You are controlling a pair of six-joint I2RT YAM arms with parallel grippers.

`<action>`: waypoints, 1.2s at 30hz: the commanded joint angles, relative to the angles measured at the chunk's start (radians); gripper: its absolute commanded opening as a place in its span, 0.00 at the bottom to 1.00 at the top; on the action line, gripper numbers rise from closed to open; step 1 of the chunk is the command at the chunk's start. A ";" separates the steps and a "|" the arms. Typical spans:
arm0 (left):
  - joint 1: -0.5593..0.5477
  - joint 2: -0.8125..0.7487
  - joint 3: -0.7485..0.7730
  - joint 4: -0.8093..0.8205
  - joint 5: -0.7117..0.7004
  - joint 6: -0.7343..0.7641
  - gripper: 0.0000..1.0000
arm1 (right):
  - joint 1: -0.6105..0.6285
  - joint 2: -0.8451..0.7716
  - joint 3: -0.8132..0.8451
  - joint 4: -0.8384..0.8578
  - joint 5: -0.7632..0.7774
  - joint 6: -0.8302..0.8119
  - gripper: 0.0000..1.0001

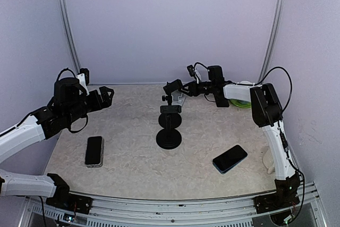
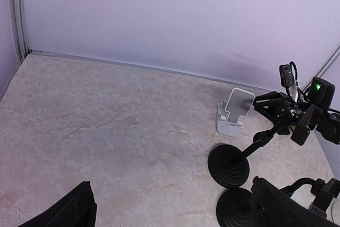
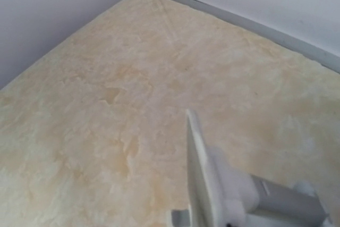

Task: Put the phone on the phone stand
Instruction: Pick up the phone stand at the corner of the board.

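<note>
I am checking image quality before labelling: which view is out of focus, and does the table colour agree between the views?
Right wrist view: the white phone stand is very near the lens and blurred; the table looks yellowish. Left wrist view: sharp, the stand crisp, the table a paler beige. Top view: sharp, even light, only soft shadows, the walls tinted lilac.

No lettering, brand mark, number or sign can be read in any view. The two dark-screened rectangular phones (image 1: 94,151) (image 1: 230,158) lying on the pale marbled tabletop (image 1: 133,131) show only blank glass. The white folding phone stand (image 2: 235,111) and the black round-based stands (image 2: 228,166) (image 2: 236,211) carry no legible marking.
</note>
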 commanded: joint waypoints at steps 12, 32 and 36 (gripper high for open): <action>0.009 -0.025 -0.005 -0.002 -0.009 0.004 0.99 | 0.009 -0.001 -0.012 0.049 -0.022 0.024 0.15; 0.008 -0.035 -0.014 -0.004 -0.008 0.000 0.99 | 0.007 -0.131 -0.082 -0.008 0.015 -0.054 0.00; 0.008 -0.035 -0.017 0.000 -0.007 -0.003 0.99 | -0.002 -0.188 -0.098 -0.073 0.037 -0.103 0.00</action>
